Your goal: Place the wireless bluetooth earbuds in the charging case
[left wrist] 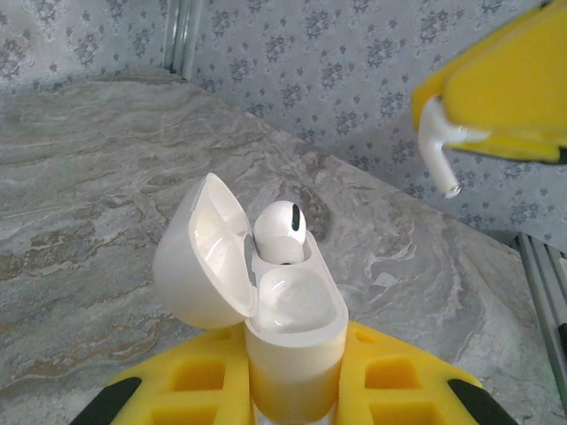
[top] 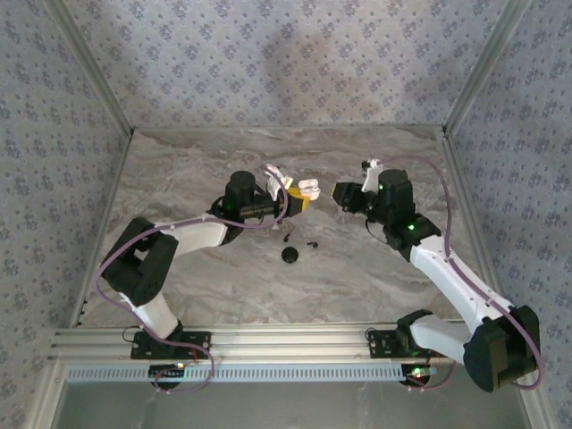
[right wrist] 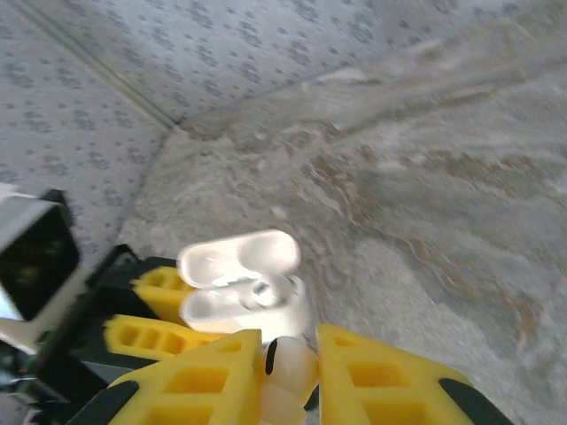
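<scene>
Well inside table [top: 179, 170] edges, charging case [left wrist: 293, 323]

Open case [left wrist: 292, 354] w/ 1 bud [left wrist: 282, 230] seated, other bud [left wrist: 440, 155] aloft.

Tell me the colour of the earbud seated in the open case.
The earbud is white, matching the charging case; left wrist view shows it best.
</scene>
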Robot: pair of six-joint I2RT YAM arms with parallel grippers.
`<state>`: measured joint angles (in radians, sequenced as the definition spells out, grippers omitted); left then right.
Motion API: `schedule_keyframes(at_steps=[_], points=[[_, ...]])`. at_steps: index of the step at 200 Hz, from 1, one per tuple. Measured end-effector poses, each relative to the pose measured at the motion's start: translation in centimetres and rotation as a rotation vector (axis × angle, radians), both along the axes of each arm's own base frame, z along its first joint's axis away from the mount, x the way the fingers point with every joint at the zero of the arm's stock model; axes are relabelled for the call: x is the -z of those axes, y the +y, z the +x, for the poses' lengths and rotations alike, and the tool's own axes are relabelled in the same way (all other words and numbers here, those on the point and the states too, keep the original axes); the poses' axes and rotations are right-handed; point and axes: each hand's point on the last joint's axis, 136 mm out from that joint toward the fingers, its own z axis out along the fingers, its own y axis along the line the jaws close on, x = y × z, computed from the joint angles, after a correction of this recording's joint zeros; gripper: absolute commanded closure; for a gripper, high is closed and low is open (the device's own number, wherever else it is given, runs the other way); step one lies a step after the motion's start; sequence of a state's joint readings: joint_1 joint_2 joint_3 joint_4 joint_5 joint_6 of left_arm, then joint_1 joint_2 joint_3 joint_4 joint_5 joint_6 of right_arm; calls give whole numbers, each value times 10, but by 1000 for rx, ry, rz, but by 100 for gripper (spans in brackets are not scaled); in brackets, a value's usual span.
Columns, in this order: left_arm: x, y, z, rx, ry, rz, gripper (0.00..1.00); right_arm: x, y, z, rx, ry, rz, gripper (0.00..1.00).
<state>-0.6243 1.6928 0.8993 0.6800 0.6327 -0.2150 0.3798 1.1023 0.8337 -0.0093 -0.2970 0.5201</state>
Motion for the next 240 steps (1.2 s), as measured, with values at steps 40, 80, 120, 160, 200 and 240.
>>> schedule_keyframes(at_steps=[40, 80, 120, 160, 200, 240], points=[[-8, -3, -7, 50, -17, -28, 83, -37, 18, 2, -115, -110, 10, 78], [-21, -6, -12, 85, -70, -63, 83, -60, 37, 0, -207, -186, -9, 78], [-31, -5, -14, 97, -180, -71, 83, -61, 54, -15, -284, -208, -49, 78], [-38, -1, -21, 100, -305, -47, 84, -55, 59, -20, -310, -208, -87, 78], [-46, -3, -29, 102, -425, -24, 84, -54, 60, -22, -312, -217, -120, 78], [-46, -1, -28, 89, -469, -4, 84, -54, 63, -23, -311, -229, -139, 78]])
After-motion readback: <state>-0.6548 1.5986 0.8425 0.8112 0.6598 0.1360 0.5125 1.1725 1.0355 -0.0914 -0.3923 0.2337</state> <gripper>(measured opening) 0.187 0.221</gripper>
